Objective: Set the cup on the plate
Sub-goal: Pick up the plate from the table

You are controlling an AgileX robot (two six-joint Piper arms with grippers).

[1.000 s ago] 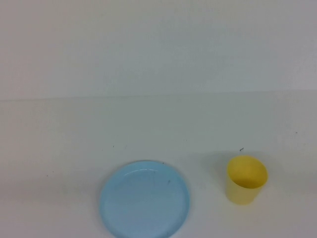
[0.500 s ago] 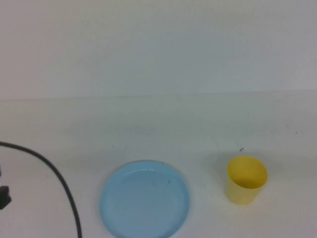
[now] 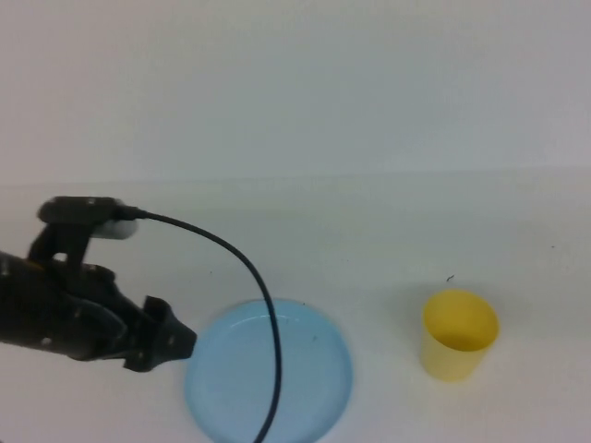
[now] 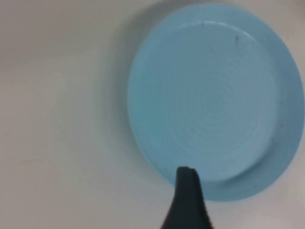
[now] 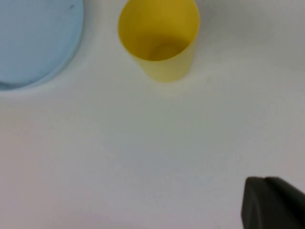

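The yellow cup (image 3: 459,337) stands upright and empty on the white table, to the right of the light blue plate (image 3: 309,369), with a gap between them. My left gripper (image 3: 187,343) is shut and empty, its tip just at the plate's left edge. In the left wrist view the closed tip (image 4: 187,172) lies over the plate's (image 4: 214,95) rim. My right gripper is out of the high view. In the right wrist view its shut tip (image 5: 259,183) is well short of the cup (image 5: 159,40), with the plate (image 5: 33,38) beside the cup.
A black cable (image 3: 247,268) arcs from the left wrist camera (image 3: 83,217) over the plate's middle. The white table (image 3: 369,240) meets a plain white wall behind it.
My left arm has come into the high view from the left, and its tip now reaches the plate's left edge. The cup and the plate have not moved.
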